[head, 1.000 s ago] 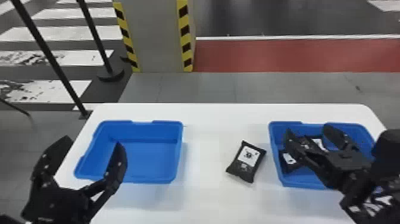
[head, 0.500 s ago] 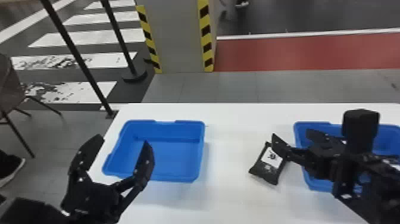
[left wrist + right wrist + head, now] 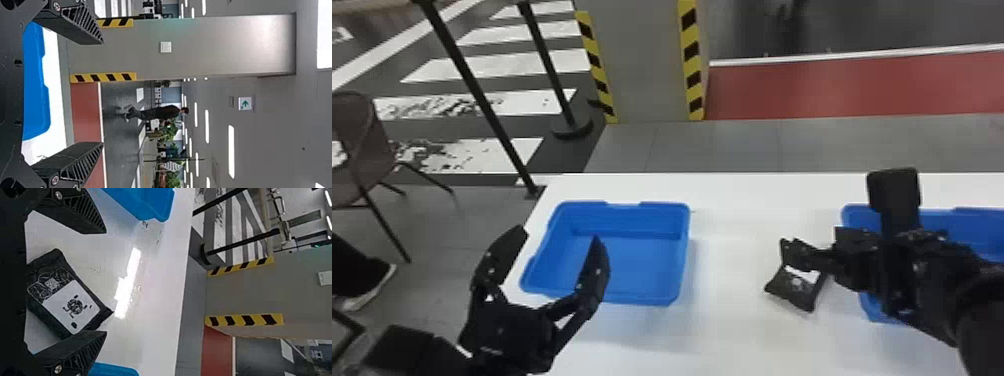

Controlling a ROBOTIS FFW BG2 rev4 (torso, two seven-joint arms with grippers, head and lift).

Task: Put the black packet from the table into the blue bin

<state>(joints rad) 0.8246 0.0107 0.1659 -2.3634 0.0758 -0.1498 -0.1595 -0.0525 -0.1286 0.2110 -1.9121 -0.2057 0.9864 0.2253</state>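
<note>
On the white table (image 3: 732, 340), between the left-hand blue bin (image 3: 652, 300) and the right-hand blue bin (image 3: 959, 220), the black packet (image 3: 792, 290) is being seen lying label up. It is being partly covered by the right gripper (image 3: 813, 245), whose fingers are being held wide apart, gripping nothing. By the left gripper (image 3: 556, 242), its fingers also well spread, nothing is being held.

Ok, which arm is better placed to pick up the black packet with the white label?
Right, I'd say: the open right gripper is close to the packet, while the left gripper, also open, is farther off, near the left blue bin.
</note>
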